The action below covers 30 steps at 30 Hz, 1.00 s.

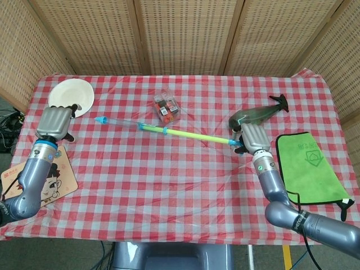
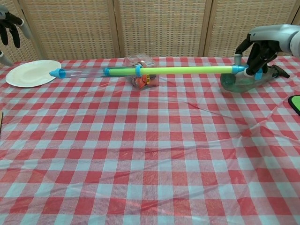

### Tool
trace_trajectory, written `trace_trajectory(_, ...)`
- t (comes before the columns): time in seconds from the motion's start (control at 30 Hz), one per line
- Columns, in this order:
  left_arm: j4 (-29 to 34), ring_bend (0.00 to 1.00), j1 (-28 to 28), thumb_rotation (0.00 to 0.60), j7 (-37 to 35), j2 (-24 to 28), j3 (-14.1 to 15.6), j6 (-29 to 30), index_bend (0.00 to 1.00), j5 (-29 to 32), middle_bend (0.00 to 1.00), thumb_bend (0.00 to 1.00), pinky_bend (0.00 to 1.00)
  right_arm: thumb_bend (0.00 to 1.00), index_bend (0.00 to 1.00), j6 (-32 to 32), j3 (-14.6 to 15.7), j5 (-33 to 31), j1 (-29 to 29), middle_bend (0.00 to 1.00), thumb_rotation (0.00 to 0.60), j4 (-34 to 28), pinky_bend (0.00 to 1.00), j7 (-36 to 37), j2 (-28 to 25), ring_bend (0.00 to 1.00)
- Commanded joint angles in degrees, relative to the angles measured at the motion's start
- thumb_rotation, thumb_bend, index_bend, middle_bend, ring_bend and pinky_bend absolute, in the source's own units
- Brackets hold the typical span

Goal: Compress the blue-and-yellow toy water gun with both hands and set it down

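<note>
The blue-and-yellow toy water gun (image 1: 169, 131) stretches out long across the middle of the checked table, its clear barrel and blue tip (image 1: 101, 120) pointing left. In the chest view the water gun (image 2: 178, 71) lies level. My right hand (image 1: 252, 139) grips its blue right end, and the right hand (image 2: 260, 47) shows in the chest view with fingers wrapped around that end. My left hand (image 1: 55, 122) hovers at the table's left side, well left of the tip and holding nothing. The left hand (image 2: 10, 28) sits at the top left corner of the chest view, fingers apart.
A white plate (image 1: 71, 95) sits at the back left. A clear box (image 1: 167, 108) of red items stands just behind the gun. A dark green bottle (image 1: 259, 115) lies by my right hand, a green cloth (image 1: 309, 169) to its right, a cartoon card (image 1: 39, 180) front left.
</note>
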<state>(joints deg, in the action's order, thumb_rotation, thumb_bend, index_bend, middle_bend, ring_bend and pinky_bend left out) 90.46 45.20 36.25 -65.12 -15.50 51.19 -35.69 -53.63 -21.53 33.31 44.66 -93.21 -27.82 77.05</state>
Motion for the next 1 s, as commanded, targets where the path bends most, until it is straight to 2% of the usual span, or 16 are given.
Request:
trace_trajectory(0.03, -2.4, 0.36, 2.1, 0.6, 1.5, -1.4, 1.0, -1.1, 0.25, 2.5, 0.34, 0.13, 0.32, 0.59, 0.85, 0.5, 0.5, 0.2, 0.1, 1.0, 0.6, -0.8, 0.64, 0.8, -1.0, 1.0)
trace_trajectory(0.2, -6.5, 0.37, 4.7, 0.6, 2.9, -3.1, 2.6, -3.0, 0.26, 5.4, 0.36, 0.13, 0.33, 0.59, 0.85, 1.1, 1.4, 0.7, 0.3, 1.0, 0.6, -2.5, 0.64, 2.3, -2.9, 1.0)
trace_trajectory(0.3, -9.7, 0.42, 6.2, 0.6, 3.0, -4.5, 3.4, -5.5, 0.27, 7.7, 0.42, 0.14, 0.37, 0.59, 0.85, 0.9, 1.7, 1.2, 0.3, 1.0, 0.6, -3.7, 0.64, 3.1, -4.0, 1.0)
trace_trajectory(0.47, -13.0, 0.58, 7.5, 0.6, 2.1, -6.7, 4.4, -7.3, 0.35, 9.5, 0.63, 0.15, 0.5, 0.59, 0.85, 0.6, 2.3, 1.1, 0.3, 1.0, 0.6, -4.6, 0.64, 4.0, -5.5, 1.0)
trace_trajectory(0.6, -14.0, 0.67, 8.1, 0.6, 0.7, -7.4, 4.9, -8.2, 0.4, 10.1, 0.75, 0.15, 0.57, 0.59, 0.85, 0.4, 3.0, 1.0, 0.4, 1.0, 0.6, -5.0, 0.65, 4.8, -6.2, 1.0)
trace_trajectory(1.0, -15.3, 0.68, 10.2, 0.6, -0.6, -8.5, 6.0, -8.0, 0.4, 9.7, 0.77, 0.15, 0.58, 0.59, 0.85, 0.5, 4.3, 1.4, 1.1, 1.0, 0.6, -5.6, 0.65, 6.6, -6.8, 1.0)
